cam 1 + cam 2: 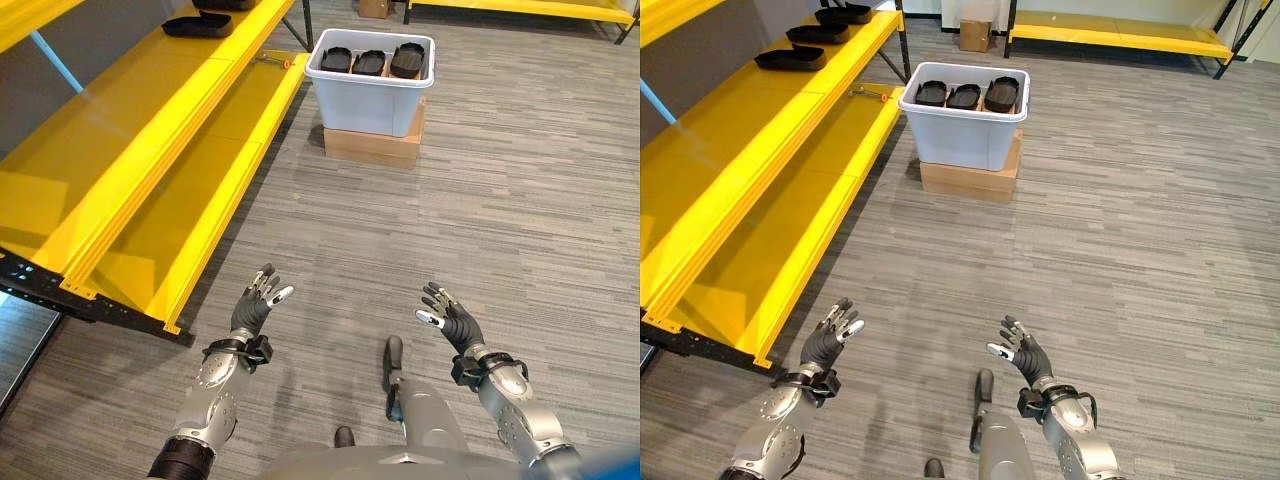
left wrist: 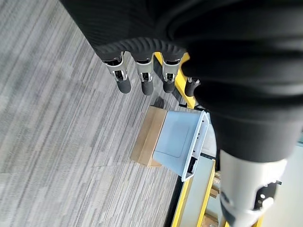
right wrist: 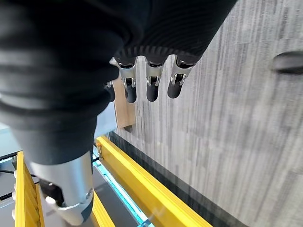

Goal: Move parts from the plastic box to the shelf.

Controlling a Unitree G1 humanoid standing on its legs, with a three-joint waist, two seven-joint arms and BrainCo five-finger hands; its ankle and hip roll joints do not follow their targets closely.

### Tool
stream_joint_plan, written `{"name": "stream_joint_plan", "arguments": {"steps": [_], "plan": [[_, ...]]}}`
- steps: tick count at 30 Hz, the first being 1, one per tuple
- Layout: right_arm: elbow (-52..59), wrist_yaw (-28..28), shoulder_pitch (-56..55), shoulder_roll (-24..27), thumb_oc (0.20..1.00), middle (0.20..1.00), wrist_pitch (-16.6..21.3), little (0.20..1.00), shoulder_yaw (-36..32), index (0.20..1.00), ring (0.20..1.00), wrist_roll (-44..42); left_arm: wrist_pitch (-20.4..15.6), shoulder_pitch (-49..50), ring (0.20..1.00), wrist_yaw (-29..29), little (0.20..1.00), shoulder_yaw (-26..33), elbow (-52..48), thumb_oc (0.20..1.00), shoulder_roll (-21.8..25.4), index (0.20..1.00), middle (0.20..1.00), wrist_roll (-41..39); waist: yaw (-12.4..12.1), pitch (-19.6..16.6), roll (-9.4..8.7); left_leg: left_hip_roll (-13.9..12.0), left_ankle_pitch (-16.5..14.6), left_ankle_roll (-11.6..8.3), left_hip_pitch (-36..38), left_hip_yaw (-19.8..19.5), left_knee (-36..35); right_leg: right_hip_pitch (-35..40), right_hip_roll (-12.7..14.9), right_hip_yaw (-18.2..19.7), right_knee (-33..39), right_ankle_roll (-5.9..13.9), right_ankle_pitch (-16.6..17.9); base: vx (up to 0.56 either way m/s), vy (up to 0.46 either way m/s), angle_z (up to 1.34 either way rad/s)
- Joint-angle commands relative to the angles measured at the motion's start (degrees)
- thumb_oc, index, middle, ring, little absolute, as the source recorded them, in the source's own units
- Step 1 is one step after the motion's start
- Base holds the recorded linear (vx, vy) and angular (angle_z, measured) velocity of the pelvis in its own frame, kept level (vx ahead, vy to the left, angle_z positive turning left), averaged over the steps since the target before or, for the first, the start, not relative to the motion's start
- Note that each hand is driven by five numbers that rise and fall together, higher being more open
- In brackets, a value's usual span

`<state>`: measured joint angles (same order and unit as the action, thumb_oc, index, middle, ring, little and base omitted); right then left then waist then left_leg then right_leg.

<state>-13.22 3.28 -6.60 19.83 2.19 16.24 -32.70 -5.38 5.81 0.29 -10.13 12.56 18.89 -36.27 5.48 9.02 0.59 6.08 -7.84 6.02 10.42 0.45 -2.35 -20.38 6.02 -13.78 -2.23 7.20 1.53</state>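
Nearest, left hand (image 1: pixel 255 305) and right hand (image 1: pixel 450 318) raised over grey striped carpet (image 1: pixel 480 210), fingers relaxed and empty. Alongside to the left, yellow shelf (image 1: pixel 150 150) (three tiers), with black parts (image 1: pixel 790 58) lying further back. Beyond, plastic box (image 1: pixel 368 92) on a cardboard carton (image 1: pixel 372 146), three dark parts (image 1: pixel 370 61) inside

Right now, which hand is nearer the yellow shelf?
Left. The left hand hangs open just off the yellow shelf's front corner; the right hand hangs open farther out over the floor.
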Motion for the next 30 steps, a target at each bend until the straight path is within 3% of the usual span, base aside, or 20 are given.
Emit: {"name": "stream_joint_plan", "arguments": {"steps": [1,4,5,7,10,11,12,13,14,15,16,17,18,21,22,23,25,27,29,30], "plan": [[1.94,0.19,1.26,-0.79,1.000,1.000,2.73,1.000,-0.02,1.000,1.000,-2.17,-2.97,1.50,1.000,-0.98,1.000,0.76,-3.69,1.000,0.74,1.000,1.000,2.56,-0.19,-3.75,-0.70,-0.98,-4.16,-2.60,4.27,-1.45,0.46,5.83,-2.55,0.34,5.07,0.47,7.33,0.37,-0.134,0.26],[1.96,-0.08,1.41,-0.49,1.000,1.000,3.16,1.000,-0.11,1.000,1.000,-3.16,-3.05,0.83,1.000,-0.68,1.000,0.29,-3.24,1.000,-0.01,1.000,1.000,2.14,0.15,-5.46,-0.09,-2.04,-4.67,-3.24,4.70,-1.70,1.43,6.32,-3.03,0.16,3.67,-0.26,7.41,0.33,-0.135,0.33],[2.67,-0.12,1.47,-0.31,1.000,1.000,3.16,1.000,-0.39,1.000,1.000,-3.46,-3.16,0.66,1.000,-0.57,1.000,0.31,-3.25,1.000,-0.19,1.000,1.000,1.58,0.27,-6.24,0.91,-3.44,-4.27,-4.13,5.23,-1.80,2.89,6.03,-3.57,-0.97,1.37,-1.22,5.76,0.44,-0.191,0.35],[2.37,-0.17,1.47,0.07,1.000,1.000,3.49,1.000,-0.85,1.000,1.000,-3.65,-3.29,0.79,1.000,-0.75,1.000,0.35,-3.78,1.000,-0.31,1.000,1.000,1.31,0.06,-6.85,2.04,-4.74,-1.88,-5.76,5.21,-1.51,5.55,7.07,-4.27,-2.45,0.17,-2.26,3.71,0.42,-0.180,0.02],[1.42,-0.49,2.07,0.13,1.000,1.000,3.68,1.000,-0.81,1.000,1.000,-4.34,-3.35,0.67,1.000,-0.20,1.000,0.73,-4.19,1.000,-0.01,1.000,1.000,0.27,-0.09,-7.42,2.49,-6.31,5.56,-9.42,3.12,-1.07,12.46,9.87,-6.30,-2.30,0.73,-3.72,1.88,0.31,-0.177,-0.13],[1.77,-0.46,2.05,0.42,1.000,1.000,3.75,1.000,-0.74,1.000,1.000,-4.55,-3.54,0.80,1.000,-0.02,1.000,0.83,-4.27,1.000,0.04,1.000,1.000,-0.03,-0.23,-7.22,2.27,-6.63,8.28,-10.43,1.15,-1.08,17.81,11.23,-6.87,-1.98,1.24,-4.50,1.16,0.33,-0.226,-0.10],[1.88,-0.22,1.98,1.19,1.000,1.000,3.77,1.000,-0.76,1.000,1.000,-4.62,-3.59,0.94,1.000,0.03,1.000,0.78,-4.17,1.000,0.19,1.000,1.000,-0.62,-0.99,-6.07,1.20,-6.70,14.19,-12.88,-4.59,-0.92,31.72,14.50,-7.45,-1.26,2.40,-5.97,-0.33,0.24,-0.185,-0.15],[1.88,-0.22,1.99,1.15,1.000,1.000,3.77,1.000,-0.76,1.000,1.000,-4.62,-3.59,0.93,1.000,0.03,1.000,0.79,-4.17,1.000,0.23,1.000,1.000,-0.62,-0.84,-6.26,1.02,-6.49,14.38,-12.85,-4.91,-1.05,31.72,14.25,-7.22,-1.36,2.41,-5.95,-0.26,0.30,-0.236,-0.23],[2.27,-0.19,1.97,1.81,1.000,1.000,3.80,1.000,-0.72,1.000,1.000,-4.71,-3.44,0.82,1.000,0.06,1.000,0.77,-4.33,1.000,0.28,1.000,1.000,-1.28,-1.98,-4.65,-0.40,-6.56,16.61,-13.39,-8.70,-0.56,40.60,17.13,-7.19,-0.47,2.98,-7.16,-1.55,0.15,-0.113,-0.33],[2.28,-0.20,1.96,1.80,1.000,1.000,3.79,1.000,-0.73,1.000,1.000,-4.71,-3.44,0.82,1.000,0.06,1.000,0.76,-4.34,1.000,0.29,1.000,1.000,-1.28,-2.01,-4.62,-0.35,-6.63,16.50,-13.39,-8.75,-0.55,40.77,17.14,-7.26,-0.46,2.97,-7.17,-1.55,0.25,-0.173,-0.21],[2.39,-0.56,1.47,2.23,1.000,1.000,3.80,1.000,-0.99,1.000,1.000,-4.93,-3.23,0.97,1.000,0.03,1.000,0.15,-5.03,1.000,0.37,1.000,1.000,-1.95,-2.64,-3.48,-1.22,-7.01,14.86,-11.70,-11.89,0.57,41.87,18.48,-6.78,0.13,2.96,-7.71,-2.21,0.21,-0.096,-0.17],[2.36,-1.09,1.16,2.15,1.000,1.000,3.87,1.000,-1.27,1.000,1.000,-4.89,-3.16,1.30,1.000,0.05,1.000,0.09,-5.08,1.000,0.28,1.000,1.000,-1.99,-3.72,-2.29,-2.28,-6.69,10.69,-9.68,-17.80,1.91,40.78,21.04,-6.19,1.14,3.30,-7.38,-2.91,0.21,-0.095,-0.07],[2.36,-1.10,1.16,2.13,1.000,1.000,3.86,1.000,-1.29,1.000,1.000,-4.89,-3.15,1.29,1.000,0.05,1.000,0.08,-5.09,1.000,0.31,1.000,1.000,-1.99,-3.74,-2.39,-2.31,-6.67,10.71,-9.63,-17.96,1.95,40.82,20.91,-6.16,1.15,3.29,-7.37,-2.88,0.19,-0.042,-0.04],[2.39,-0.88,0.25,2.15,1.000,1.000,4.02,1.000,-1.87,1.000,1.000,-4.54,-2.99,3.19,1.000,-0.45,1.000,0.22,-5.16,1.000,0.84,1.000,1.000,-1.22,-4.93,-1.82,-3.53,-5.39,5.39,-6.42,-23.93,2.74,31.27,22.52,-5.36,2.78,3.13,-6.62,-4.12,0.22,0.035,-0.23],[2.07,-0.85,-0.07,2.12,1.000,1.000,4.04,1.000,-1.94,1.000,1.000,-4.01,-3.07,3.64,1.000,-0.53,1.000,0.33,-5.16,1.000,1.05,1.000,1.000,-0.96,-5.28,-1.74,-3.59,-5.19,5.69,-6.17,-25.25,2.14,25.50,23.49,-5.37,3.29,3.24,-6.37,-4.68,0.30,0.073,-0.26],[1.85,-0.81,-0.27,2.10,1.000,1.000,4.00,1.000,-1.88,1.000,1.000,-3.60,-3.05,4.10,1.000,-0.61,1.000,0.36,-5.19,1.000,1.16,1.000,1.000,-0.82,-5.70,-1.78,-3.34,-5.39,7.95,-6.46,-25.64,0.92,18.78,24.72,-5.76,3.82,3.45,-6.20,-5.21,0.35,0.088,-0.05],[1.61,-0.46,0.11,2.16,1.000,1.000,4.34,1.000,-1.05,1.000,1.000,-2.35,-3.38,4.38,1.000,-0.55,1.000,0.88,-5.22,1.000,1.15,1.000,1.000,0.40,-7.26,-1.80,-2.08,-5.74,14.78,-7.92,-27.21,-3.82,1.34,28.22,-7.94,6.40,4.51,-6.00,-7.06,0.44,0.101,-0.22],[0.97,-0.39,0.63,2.33,1.000,1.000,4.05,1.000,-0.90,1.000,1.000,-1.82,-3.44,4.14,1.000,-0.55,1.000,1.28,-5.11,1.000,1.27,1.000,1.000,0.43,-7.81,-1.59,-1.70,-6.48,17.01,-8.94,-26.17,-4.36,-0.25,29.78,-8.28,8.01,4.60,-5.85,-7.92,0.29,0.095,-0.40],[1.24,-0.07,0.43,2.05,1.000,1.000,3.76,1.000,-0.73,1.000,1.000,-1.98,-3.53,4.46,1.000,-0.70,1.000,1.41,-5.17,1.000,1.06,1.000,1.000,-0.01,-7.93,-2.15,-1.52,-7.01,16.73,-8.55,-24.65,-3.99,-1.02,30.18,-8.45,8.43,4.41,-5.72,-8.65,0.24,0.109,-0.56],[1.30,0.26,0.18,1.45,1.000,1.000,3.72,1.000,-0.72,1.000,1.000,-1.92,-3.52,4.47,1.000,-0.58,1.000,1.32,-5.04,1.000,0.96,1.000,1.000,0.24,-7.91,-2.95,-1.34,-7.22,18.14,-8.80,-23.66,-4.16,-1.51,31.18,-8.41,7.99,5.04,-5.46,-8.97,0.35,0.173,-0.80]]}}
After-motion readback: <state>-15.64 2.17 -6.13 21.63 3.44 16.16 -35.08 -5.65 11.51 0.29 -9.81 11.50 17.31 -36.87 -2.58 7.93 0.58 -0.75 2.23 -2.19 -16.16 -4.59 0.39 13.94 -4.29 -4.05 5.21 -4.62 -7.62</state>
